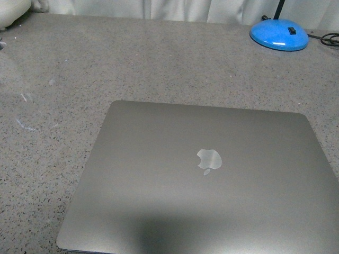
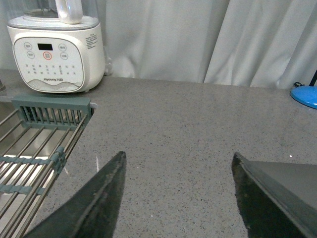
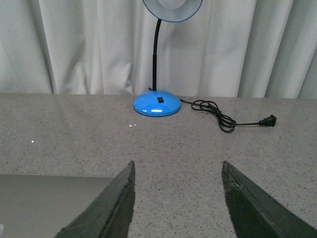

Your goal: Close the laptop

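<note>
The space-grey laptop [image 1: 201, 180] lies flat on the grey speckled counter, lid down, with the shiny apple logo [image 1: 209, 160] facing up. Neither arm shows in the front view. A corner of its lid shows in the left wrist view [image 2: 292, 181] beside the left gripper [image 2: 178, 158], which is open and empty over bare counter. Another corner shows in the right wrist view [image 3: 44, 198] beside the right gripper [image 3: 178, 168], which is also open and empty over the counter.
A blue desk lamp [image 3: 157, 104] stands at the back right by the white curtain; its base also shows in the front view [image 1: 279, 35]. Its black cord and plug [image 3: 230, 119] lie beside it. A white blender base [image 2: 57, 52] and a sink rack [image 2: 34, 144] are at the left.
</note>
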`<state>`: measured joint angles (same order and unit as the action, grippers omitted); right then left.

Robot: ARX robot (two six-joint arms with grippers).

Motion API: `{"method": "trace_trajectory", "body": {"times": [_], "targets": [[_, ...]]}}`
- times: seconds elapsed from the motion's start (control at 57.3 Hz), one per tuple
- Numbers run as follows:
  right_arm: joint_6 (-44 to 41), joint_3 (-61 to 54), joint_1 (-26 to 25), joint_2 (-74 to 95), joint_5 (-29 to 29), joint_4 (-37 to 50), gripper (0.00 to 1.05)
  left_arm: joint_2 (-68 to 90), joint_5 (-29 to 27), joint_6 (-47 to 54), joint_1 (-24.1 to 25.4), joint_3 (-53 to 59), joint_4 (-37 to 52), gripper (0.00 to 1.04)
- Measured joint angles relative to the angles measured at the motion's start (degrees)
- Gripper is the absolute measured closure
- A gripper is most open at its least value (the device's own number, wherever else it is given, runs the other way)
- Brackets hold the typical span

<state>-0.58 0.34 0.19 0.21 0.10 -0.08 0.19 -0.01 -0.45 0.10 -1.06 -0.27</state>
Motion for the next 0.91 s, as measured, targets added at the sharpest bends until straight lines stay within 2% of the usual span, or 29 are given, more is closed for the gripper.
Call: {"method": "trace_trajectory", "body": {"times": [0.087,0.175,0.244,0.332,0.908], "targets": [[0.0,0.0,0.0,0.0,0.02,0.0,0.29,0.0,0.0,0.0,0.0,0.0,0.0,0.2],[0.0,0.0,0.0,0.0,0.0,0.0,0.15,0.0,0.0,0.02,0.0,0.0,0.0,0.06],[0.11,0.0,0.0,0.0,0.0,0.0,0.07,0.0,0.0,0.13,0.0,0.0,0.0,0.06],[0.09,0.0,0.0,0.0,0.02,0.0,0.09,0.0,0.0,0.15,0.0,0.0,0.0,0.06],[0.09,0.0,0.0,0.0,0.0,0.0,0.09,0.0,0.0,0.15,0.0,0.0,0.0,0.06]]}}
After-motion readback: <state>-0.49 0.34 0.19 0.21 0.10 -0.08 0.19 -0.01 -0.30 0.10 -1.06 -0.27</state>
